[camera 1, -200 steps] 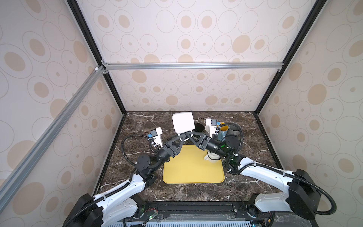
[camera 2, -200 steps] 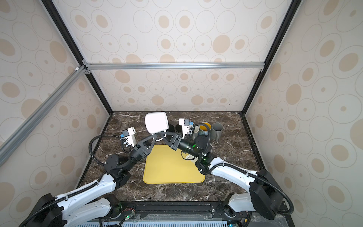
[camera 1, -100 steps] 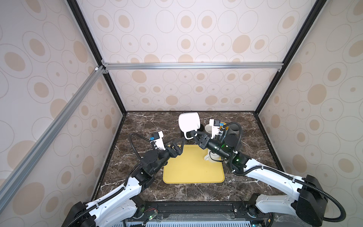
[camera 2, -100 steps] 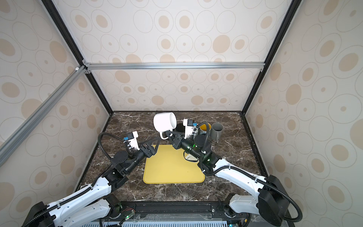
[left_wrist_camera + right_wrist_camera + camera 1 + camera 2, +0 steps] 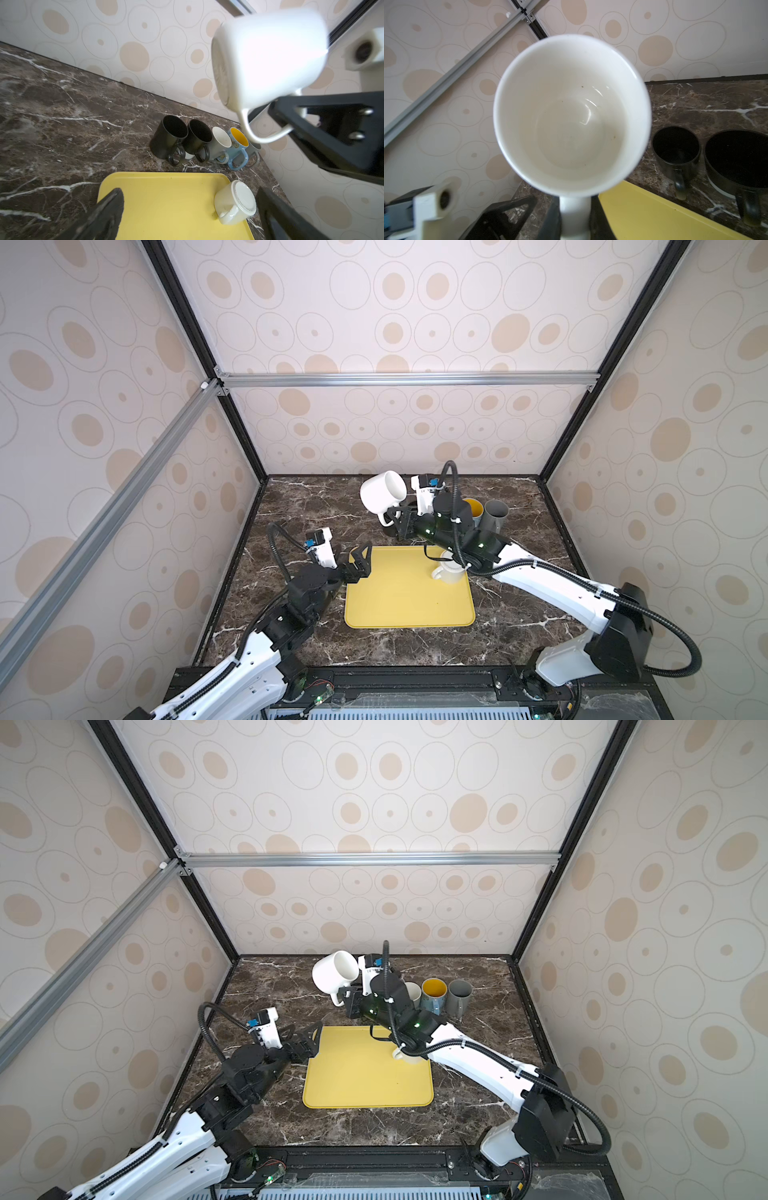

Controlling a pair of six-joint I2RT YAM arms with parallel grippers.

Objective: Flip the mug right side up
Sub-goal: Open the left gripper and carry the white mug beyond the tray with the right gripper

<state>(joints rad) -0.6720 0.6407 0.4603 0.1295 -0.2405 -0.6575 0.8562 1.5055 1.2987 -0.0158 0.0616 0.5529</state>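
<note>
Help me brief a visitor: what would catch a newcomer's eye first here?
A white mug hangs in the air over the back of the table, tipped sideways, its handle pinched in the right claw. Below, a yellow tray carries a small mug upside down at its far right corner.

White mug (image 5: 382, 491), yellow tray (image 5: 407, 597), dark brown tabletop (image 5: 316, 502) (white-veined marble)

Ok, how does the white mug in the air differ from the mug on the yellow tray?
The white mug is in the air, held by its handle in the right gripper; the tray mug rests on the yellow tray. The white mug is tipped sideways, mouth showing; the tray mug stands upside down, base up. Both are pale mugs with one handle.
</note>
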